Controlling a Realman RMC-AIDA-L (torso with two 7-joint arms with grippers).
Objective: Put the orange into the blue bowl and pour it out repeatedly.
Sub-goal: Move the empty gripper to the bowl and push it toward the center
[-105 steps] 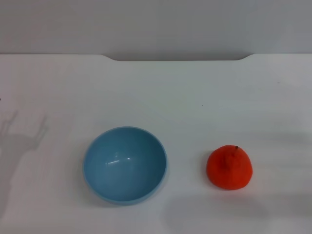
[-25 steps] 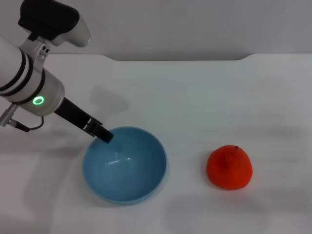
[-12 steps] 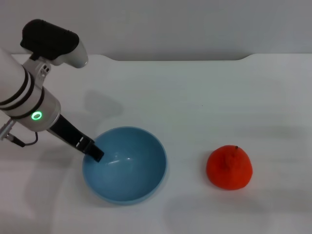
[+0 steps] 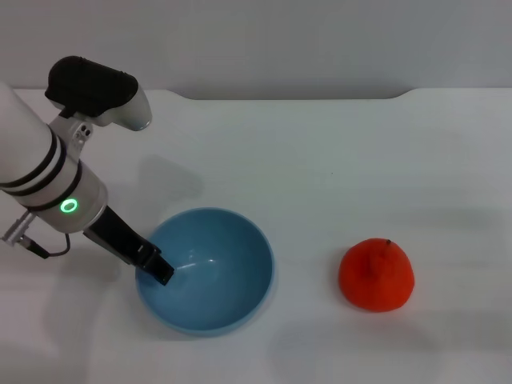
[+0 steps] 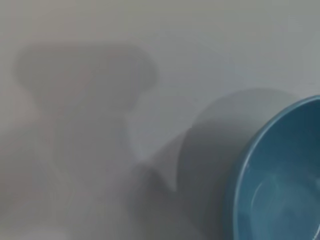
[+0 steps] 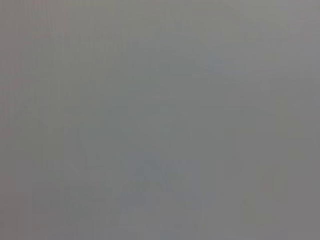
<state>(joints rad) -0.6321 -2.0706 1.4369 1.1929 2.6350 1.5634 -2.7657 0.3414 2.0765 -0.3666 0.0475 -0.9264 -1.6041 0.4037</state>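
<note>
Our left gripper (image 4: 160, 272) sits at the left rim of the blue bowl (image 4: 210, 276), its dark tip touching or just over the inner wall; we cannot tell how its fingers stand. The bowl stands upright on the white table (image 4: 320, 160), with nothing inside it. In the left wrist view, part of the bowl's rim (image 5: 235, 175) shows beside a shadow on the table. The orange (image 4: 376, 274) rests on the table well apart from the gripper, on the far side of the bowl, stem nub up. Our right gripper is out of sight.
</note>
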